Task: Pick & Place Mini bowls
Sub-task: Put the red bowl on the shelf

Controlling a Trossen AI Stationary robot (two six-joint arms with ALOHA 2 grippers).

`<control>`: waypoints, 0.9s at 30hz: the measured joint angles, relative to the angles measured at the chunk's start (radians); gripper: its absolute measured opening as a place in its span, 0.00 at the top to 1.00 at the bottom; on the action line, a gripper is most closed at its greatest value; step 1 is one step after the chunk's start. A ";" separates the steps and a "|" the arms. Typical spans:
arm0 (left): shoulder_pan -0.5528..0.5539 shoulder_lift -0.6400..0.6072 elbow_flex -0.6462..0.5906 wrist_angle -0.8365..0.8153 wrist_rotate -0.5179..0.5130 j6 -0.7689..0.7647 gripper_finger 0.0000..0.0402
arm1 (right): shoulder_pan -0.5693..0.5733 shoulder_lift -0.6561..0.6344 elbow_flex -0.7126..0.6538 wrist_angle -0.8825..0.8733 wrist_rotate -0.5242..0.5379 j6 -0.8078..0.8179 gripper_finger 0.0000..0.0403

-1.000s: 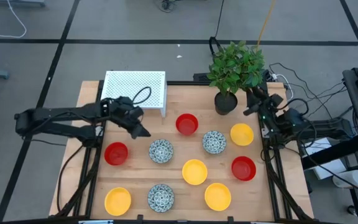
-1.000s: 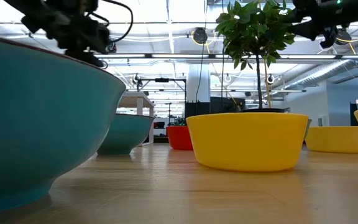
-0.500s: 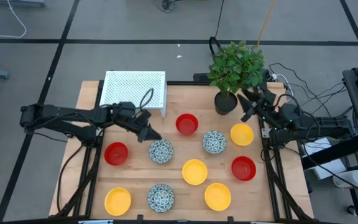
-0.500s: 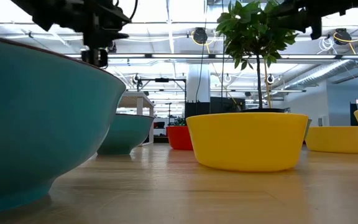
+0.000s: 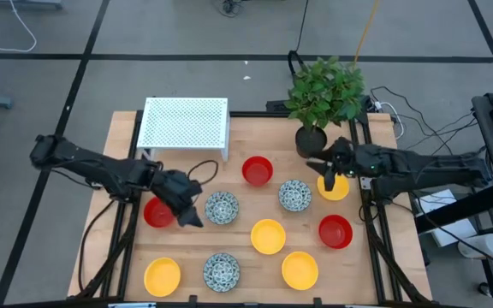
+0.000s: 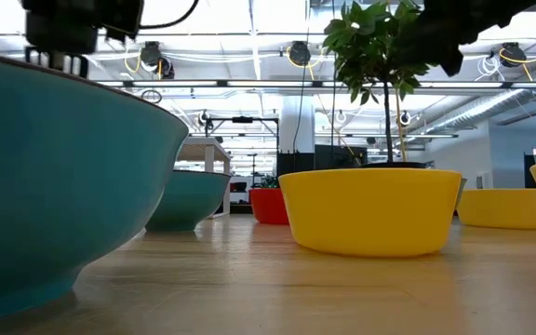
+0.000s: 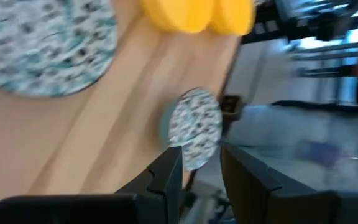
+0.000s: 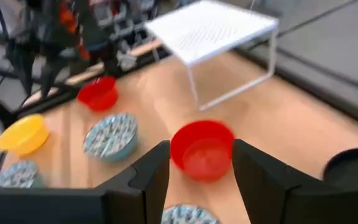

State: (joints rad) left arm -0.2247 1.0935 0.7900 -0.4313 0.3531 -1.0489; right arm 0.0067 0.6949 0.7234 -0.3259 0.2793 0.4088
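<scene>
Several mini bowls stand on their bases on the wooden table (image 5: 238,137): red ones (image 5: 258,170) (image 5: 159,212) (image 5: 335,231), yellow ones (image 5: 268,236) (image 5: 333,185) (image 5: 163,275), speckled ones (image 5: 222,207) (image 5: 295,195) (image 5: 222,270). My left gripper (image 5: 188,216) (image 7: 201,177) hangs open between the left red bowl and the speckled bowl beside it, holding nothing. My right gripper (image 5: 323,167) (image 8: 201,163) is open above the table's far right, near the yellow bowl. It faces the far red bowl (image 8: 202,151).
A white perforated rack (image 5: 187,124) stands at the far left. A potted plant (image 5: 323,94) in a black pot (image 5: 311,141) stands at the far edge, close to my right gripper. In the low view a yellow bowl (image 6: 370,209) and a teal-sided bowl (image 6: 54,177) fill the foreground.
My left gripper has gone from beside the white rack toward the near edge, and has come between the left red bowl and the speckled bowl. My right gripper has swung out from beside the plant pot toward the table's middle and turned to face the far red bowl.
</scene>
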 joint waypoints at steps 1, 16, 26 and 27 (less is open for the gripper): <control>-0.016 0.000 0.028 -0.055 -0.028 -0.001 0.72 | 0.000 0.011 0.000 0.000 -0.017 -0.001 0.60; -0.264 0.068 0.084 -0.562 -0.245 -0.496 0.72 | 0.000 0.050 0.000 -0.001 -0.075 -0.050 0.60; -0.249 0.280 0.083 -0.567 -0.299 -0.475 0.72 | 0.000 0.050 0.000 0.003 -0.075 -0.144 0.60; -0.244 0.300 0.083 -0.569 -0.302 -0.465 0.72 | 0.000 0.050 0.000 0.003 -0.075 -0.149 0.60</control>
State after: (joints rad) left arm -0.4690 1.3938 0.8730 -1.0002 0.0507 -1.5142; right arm 0.0063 0.7452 0.7238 -0.3225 0.2041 0.2601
